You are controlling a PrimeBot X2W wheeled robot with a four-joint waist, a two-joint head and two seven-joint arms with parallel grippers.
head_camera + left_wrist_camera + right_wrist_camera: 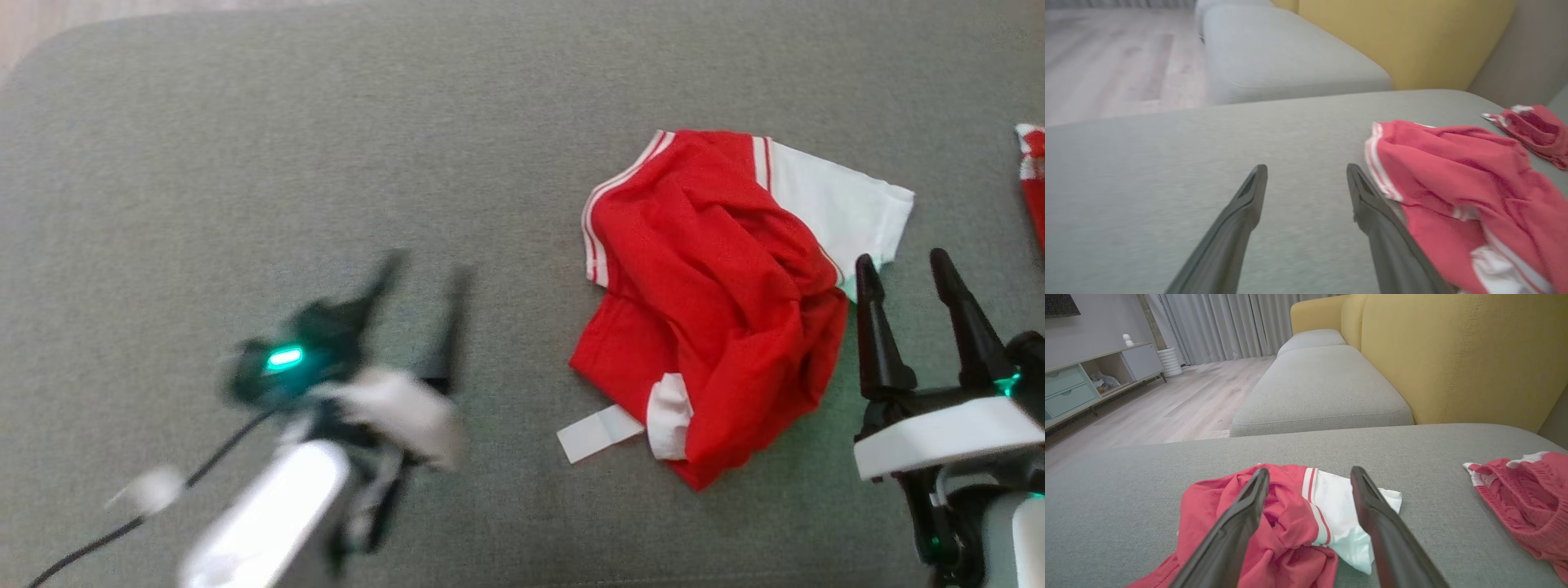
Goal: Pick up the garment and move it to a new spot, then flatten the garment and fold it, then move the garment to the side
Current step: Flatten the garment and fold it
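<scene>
Garment (718, 302) is lying crumpled on the grey cushion (245, 122), sitting around 3 o'clock from the middle of the head view. It's bunched red over white, with one white sleeve poking out toward 2 o'clock and a white label (600, 431) trailing at 7 o'clock. Nothing is holding it.

Right gripper (902, 261) is standing with fingers spread wide and empty, parked at 4 o'clock of the garment, just beside its edge. I can't tell whether the near finger is touching cloth. In the right wrist view the right gripper (1310, 470) is straddling the red-to-white seam, so I'm reading it as lining up for the pick.

Left gripper (429, 268) is also gaping, carrying nothing, and sitting at 9 o'clock of the garment, well apart and blurred in the head view. Its own camera is showing the left gripper (1307, 168) aimed at bare cushion, with the garment off toward 3 o'clock. My guess is it's leaving the open side free as the new spot.

A second red knit piece (1033, 180) is lying at 2 o'clock, apart from the garment, so be careful not to snag it.

The surface is looking like a flat, woven seat, grippy enough to drag folds. Beyond it a yellow sofa back (1453, 355), wooden floor (1188, 400), grey curtains (1220, 322) and a low sideboard (1086, 384) are showing.
</scene>
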